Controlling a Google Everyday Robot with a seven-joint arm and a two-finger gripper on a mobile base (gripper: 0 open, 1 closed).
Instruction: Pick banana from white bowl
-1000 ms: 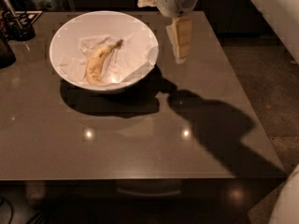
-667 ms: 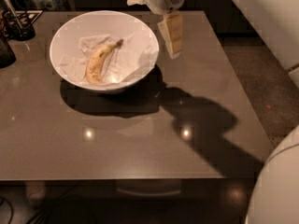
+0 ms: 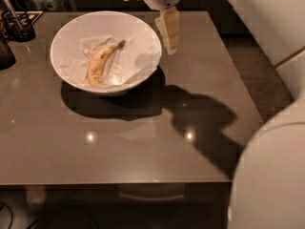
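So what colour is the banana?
The banana is yellow with brown speckles, camera view; the gripper hangs by the white bowl.

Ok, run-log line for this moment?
speckled yellow banana: on crumpled white paper in wide glossy white bowl | gripper: raised beside bowl's right rim, apart from banana | pick: pending

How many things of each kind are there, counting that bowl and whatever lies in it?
Speckled yellow curved banana: 1
Wide glossy round white bowl: 1
Crumpled white paper sheet under the banana: 1
Total: 3
The robot's pale pincer hovers just outside the bowl's right rim.
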